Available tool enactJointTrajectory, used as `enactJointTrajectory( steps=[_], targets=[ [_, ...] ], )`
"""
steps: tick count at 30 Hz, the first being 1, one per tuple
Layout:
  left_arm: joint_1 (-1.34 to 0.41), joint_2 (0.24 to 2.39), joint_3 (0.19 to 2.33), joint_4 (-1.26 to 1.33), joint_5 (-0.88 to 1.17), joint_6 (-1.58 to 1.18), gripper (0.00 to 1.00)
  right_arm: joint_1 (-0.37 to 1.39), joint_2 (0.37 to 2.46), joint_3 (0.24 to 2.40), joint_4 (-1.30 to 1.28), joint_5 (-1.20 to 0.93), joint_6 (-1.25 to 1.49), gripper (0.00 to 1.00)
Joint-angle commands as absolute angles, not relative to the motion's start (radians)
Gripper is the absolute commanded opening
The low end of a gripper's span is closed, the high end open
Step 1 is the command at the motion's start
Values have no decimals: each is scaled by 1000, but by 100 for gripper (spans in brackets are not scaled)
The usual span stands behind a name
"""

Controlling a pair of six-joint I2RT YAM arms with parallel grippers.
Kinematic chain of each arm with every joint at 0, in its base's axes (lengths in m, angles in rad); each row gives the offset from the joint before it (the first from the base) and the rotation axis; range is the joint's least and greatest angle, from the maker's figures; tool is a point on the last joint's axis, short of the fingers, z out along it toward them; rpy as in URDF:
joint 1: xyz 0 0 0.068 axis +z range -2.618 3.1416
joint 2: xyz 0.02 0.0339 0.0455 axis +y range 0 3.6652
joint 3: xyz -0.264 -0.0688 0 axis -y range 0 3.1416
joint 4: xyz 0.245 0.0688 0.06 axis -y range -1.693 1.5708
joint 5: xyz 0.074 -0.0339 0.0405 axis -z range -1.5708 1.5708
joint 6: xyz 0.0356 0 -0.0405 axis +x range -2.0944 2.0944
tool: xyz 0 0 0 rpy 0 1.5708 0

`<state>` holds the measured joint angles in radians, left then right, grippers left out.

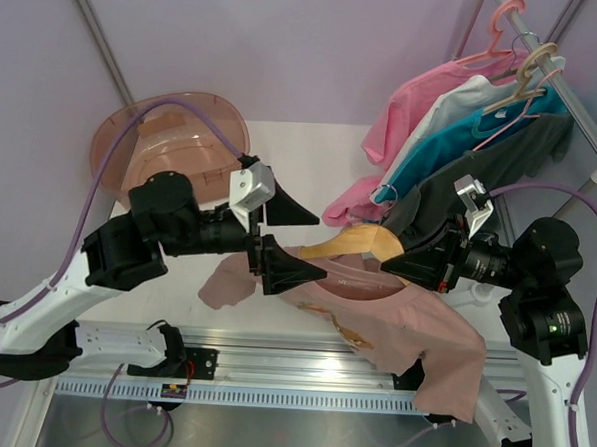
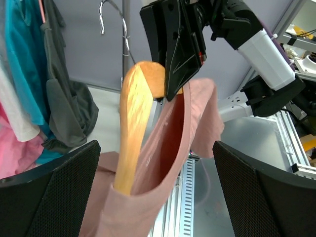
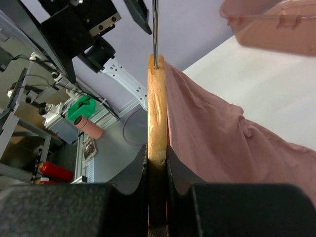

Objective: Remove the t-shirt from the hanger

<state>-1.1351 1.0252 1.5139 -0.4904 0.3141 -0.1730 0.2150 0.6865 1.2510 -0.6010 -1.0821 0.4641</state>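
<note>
Wooden hanger (image 1: 350,243) at centre frame sits clamped in the right end effector (image 1: 395,261), mauve t-shirt (image 1: 394,321) hanging partly off; left end effector (image 1: 319,247) gapes wide.

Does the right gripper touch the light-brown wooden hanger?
Touching. The right wrist view shows the right gripper clamped on both sides of the light-brown wooden hanger, no gap.

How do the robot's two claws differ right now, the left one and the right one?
The left gripper stands wide open, holding nothing; the right gripper is shut on the wooden hanger. The left gripper straddles the hanger's end and the t-shirt; the right gripper pinches the hanger near its middle. Both are black two-finger claws.
</note>
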Motion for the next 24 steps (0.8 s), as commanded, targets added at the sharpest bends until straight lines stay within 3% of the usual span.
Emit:
enactJointTrajectory(
  steps=[1, 5, 8, 10, 12, 16, 19, 20, 21, 24],
  targets=[
    [-1135, 1124, 1638, -567, 396, -149, 99, 219, 693, 1235, -399, -1198, 514, 0],
    [-1111, 1230, 1704, -577, 538, -163, 97, 219, 713, 1272, -425, -1206, 503, 0],
    [-1111, 1264, 1713, -549, 664, -147, 89, 219, 715, 1255, -399, -1201, 520, 0],
    [-1111, 1276, 1718, -551, 678, -144, 78, 221, 709, 1221, -368, -1180, 546, 0],
    [-1111, 1282, 1707, -549, 675, -140, 75, 221, 710, 1215, -370, -1178, 545, 0],
    [-1112, 1279, 1697, -560, 686, -127, 49, 221, 701, 1218, -368, -1178, 546, 0],
    [-1112, 1273, 1693, -561, 690, -126, 42, 221, 699, 1216, -380, -1180, 540, 0],
    [-1111, 1275, 1695, -561, 690, -127, 26, 221, 698, 1213, -391, -1177, 538, 0],
    [-1112, 1275, 1698, -561, 686, -132, 1, 222, 693, 1209, -390, -1178, 535, 0],
    [-1111, 1281, 1704, -561, 673, -135, 2, 222, 686, 1193, -380, -1181, 538, 0]
  ],
)
